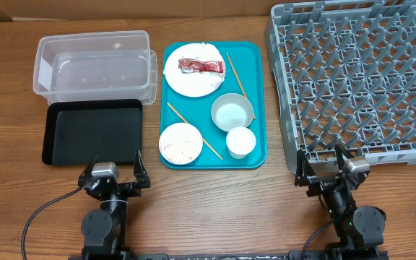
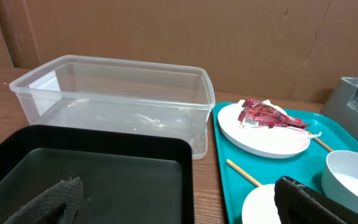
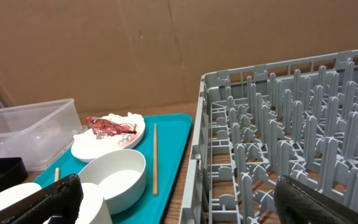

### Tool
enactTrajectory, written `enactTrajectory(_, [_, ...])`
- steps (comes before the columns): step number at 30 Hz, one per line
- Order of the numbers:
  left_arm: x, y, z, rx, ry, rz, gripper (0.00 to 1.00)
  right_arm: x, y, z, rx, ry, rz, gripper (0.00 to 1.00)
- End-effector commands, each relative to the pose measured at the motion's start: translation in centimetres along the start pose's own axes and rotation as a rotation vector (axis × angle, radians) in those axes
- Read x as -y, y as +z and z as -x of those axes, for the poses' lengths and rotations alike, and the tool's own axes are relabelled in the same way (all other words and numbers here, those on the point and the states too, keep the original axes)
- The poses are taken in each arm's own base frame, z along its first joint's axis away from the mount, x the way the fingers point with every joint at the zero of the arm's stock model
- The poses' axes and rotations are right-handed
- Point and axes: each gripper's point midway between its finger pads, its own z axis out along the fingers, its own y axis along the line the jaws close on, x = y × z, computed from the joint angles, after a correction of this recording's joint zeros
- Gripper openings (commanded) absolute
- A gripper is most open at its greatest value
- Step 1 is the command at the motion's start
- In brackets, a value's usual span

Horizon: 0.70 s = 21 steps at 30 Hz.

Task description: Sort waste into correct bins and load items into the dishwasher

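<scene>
- While both arms hover low at the tabletop's near edge, the left fingers [image 2: 55, 200] and right fingers [image 3: 328, 205] are spread wide and empty.
- The red sauce packet [image 1: 196, 66] lies on the far plate [image 1: 186, 81]; I reckon a shallow pinch might drag that plate.

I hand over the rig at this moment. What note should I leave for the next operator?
Left end effector and right end effector: both open, empty, at the near table edge.
On the teal tray: red sauce packet on the far plate, near plate with food scraps, bowl, cup, two chopsticks.
Clear tub, black tray and dish rack hold nothing.
Done: nothing. Left: sort all waste, load all dishes.
</scene>
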Motion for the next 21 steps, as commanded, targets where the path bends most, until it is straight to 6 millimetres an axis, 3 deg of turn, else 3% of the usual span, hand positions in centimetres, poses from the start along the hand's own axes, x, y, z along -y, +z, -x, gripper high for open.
enactTrajectory(1, [-0.06,-0.02,0.05,0.006,0.018,0.000,1.00,0.08,0.01,-0.14,0.006,0.000,-0.005,1.00])
enactTrajectory(21, [-0.07,-0.02,0.07,0.007,0.018,0.000,1.00,0.23,0.00,0.55,0.034,-0.012,-0.016,1.00])
